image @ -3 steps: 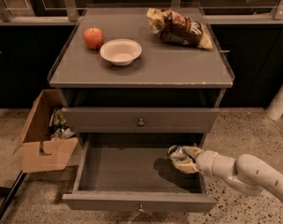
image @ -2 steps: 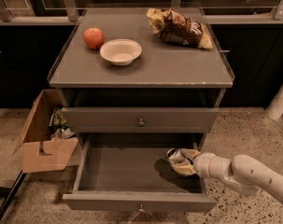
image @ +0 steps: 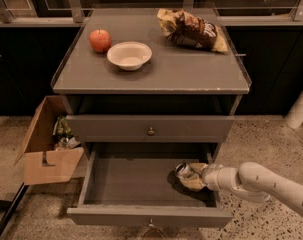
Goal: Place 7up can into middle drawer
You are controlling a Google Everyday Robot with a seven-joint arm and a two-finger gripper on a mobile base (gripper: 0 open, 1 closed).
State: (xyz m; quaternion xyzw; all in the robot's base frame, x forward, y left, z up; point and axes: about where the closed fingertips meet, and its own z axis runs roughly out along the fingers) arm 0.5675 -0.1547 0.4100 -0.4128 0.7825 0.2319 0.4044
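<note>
The 7up can (image: 182,170) is silvery with a shiny metal top and lies tilted on its side, held low inside the open middle drawer (image: 131,176) at its right side. My gripper (image: 189,176) reaches in from the right on a white arm and is starting to open around the can, just above the drawer floor. The can's body is largely hidden by the tan fingers (image: 195,182). The drawer is pulled out, with its grey front panel (image: 150,217) toward the camera.
The closed upper drawer front with a brass knob (image: 151,131) sits above. On the cabinet top are a red apple (image: 100,40), a white bowl (image: 129,55) and a brown snack bag (image: 191,30). An open cardboard box (image: 47,146) stands on the floor at left.
My gripper with the can has moved slightly left and a little lower inside the drawer. Nothing else has moved.
</note>
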